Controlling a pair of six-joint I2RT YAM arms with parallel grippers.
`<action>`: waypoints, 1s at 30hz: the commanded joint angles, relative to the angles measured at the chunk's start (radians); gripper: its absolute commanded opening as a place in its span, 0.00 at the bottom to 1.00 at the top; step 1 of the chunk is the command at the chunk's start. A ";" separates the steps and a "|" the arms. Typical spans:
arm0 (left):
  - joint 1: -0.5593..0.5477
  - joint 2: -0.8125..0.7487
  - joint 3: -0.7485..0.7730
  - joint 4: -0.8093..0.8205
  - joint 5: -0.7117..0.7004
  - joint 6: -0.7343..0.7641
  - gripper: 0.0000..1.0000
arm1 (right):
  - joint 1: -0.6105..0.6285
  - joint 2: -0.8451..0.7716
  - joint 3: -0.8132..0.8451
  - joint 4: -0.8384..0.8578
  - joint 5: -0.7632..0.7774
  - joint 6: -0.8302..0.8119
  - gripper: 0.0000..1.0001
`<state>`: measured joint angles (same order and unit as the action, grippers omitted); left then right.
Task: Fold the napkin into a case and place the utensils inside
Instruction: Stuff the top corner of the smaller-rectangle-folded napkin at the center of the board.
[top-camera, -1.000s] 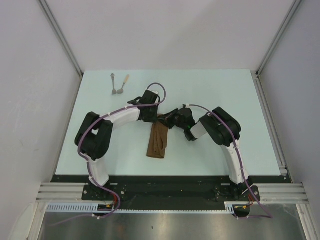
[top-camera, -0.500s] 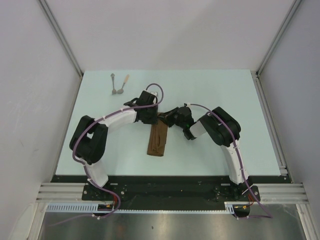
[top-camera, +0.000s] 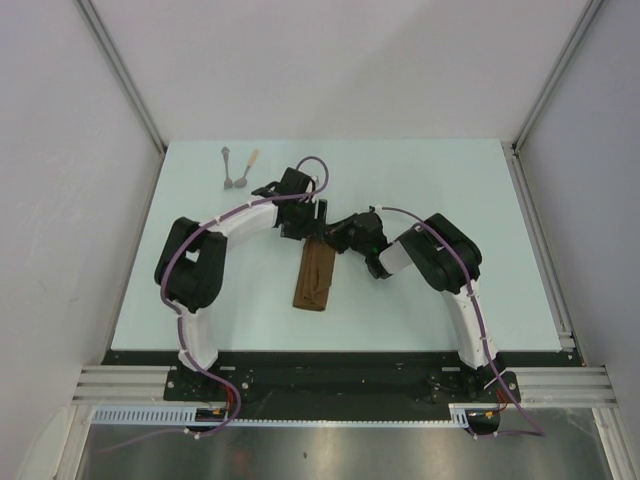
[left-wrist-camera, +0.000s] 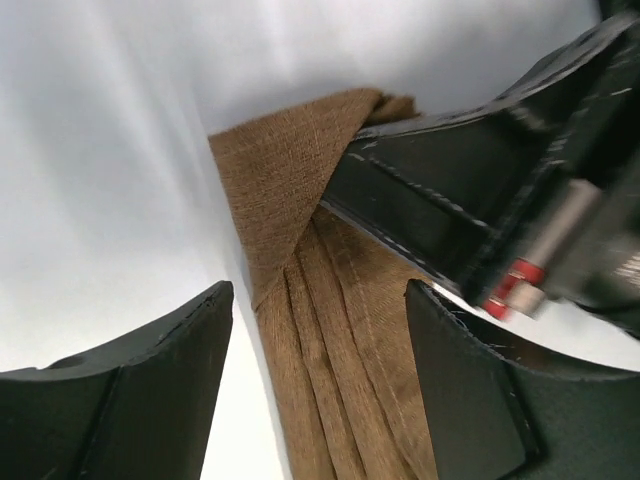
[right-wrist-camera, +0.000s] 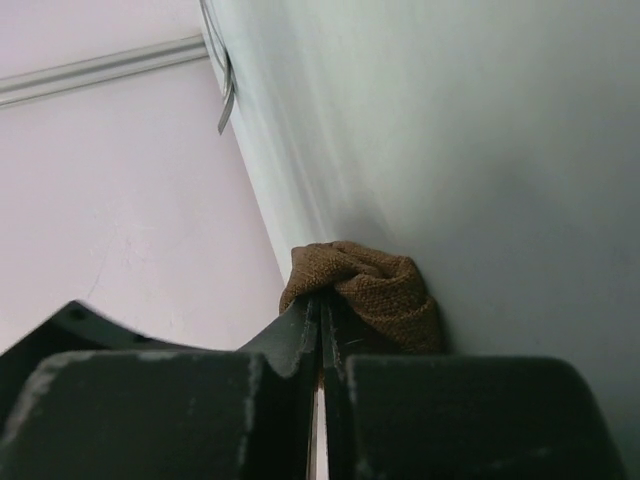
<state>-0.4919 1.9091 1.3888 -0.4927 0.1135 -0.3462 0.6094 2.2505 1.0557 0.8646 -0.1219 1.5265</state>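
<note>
The napkin (top-camera: 314, 278) lies mid-table as a narrow brown strip, folded lengthwise into a case shape. My left gripper (top-camera: 306, 226) hovers over its far end, open; in the left wrist view the pleated napkin (left-wrist-camera: 335, 340) lies on the table below the left gripper (left-wrist-camera: 320, 297), clear of both fingers. My right gripper (top-camera: 337, 238) is shut on that far end, and brown cloth (right-wrist-camera: 372, 284) bunches just past the right gripper (right-wrist-camera: 322, 306). The utensils, one with a grey handle (top-camera: 228, 168) and one with a tan handle (top-camera: 246, 169), lie side by side at the far left.
White walls enclose the pale table (top-camera: 430, 190) at back and sides. A metal rail (top-camera: 540, 240) runs along its right edge. Both arm bases (top-camera: 330, 380) sit at the near edge.
My left gripper went from shut to open, letting go of the napkin's far end, and shifted slightly toward the back. The right gripper kept its hold.
</note>
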 joint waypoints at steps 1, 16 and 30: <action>0.009 0.033 0.000 -0.004 0.072 0.033 0.72 | -0.005 0.011 0.015 0.002 0.044 -0.008 0.00; 0.045 0.074 -0.028 0.006 0.041 -0.011 0.39 | -0.010 0.000 0.024 -0.010 0.005 -0.031 0.04; 0.070 0.038 -0.123 0.068 0.041 -0.054 0.15 | -0.051 -0.134 0.079 -0.341 -0.182 -0.281 0.36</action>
<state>-0.4324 1.9621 1.3010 -0.4324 0.1806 -0.3893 0.5758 2.1921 1.0920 0.7071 -0.2462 1.3930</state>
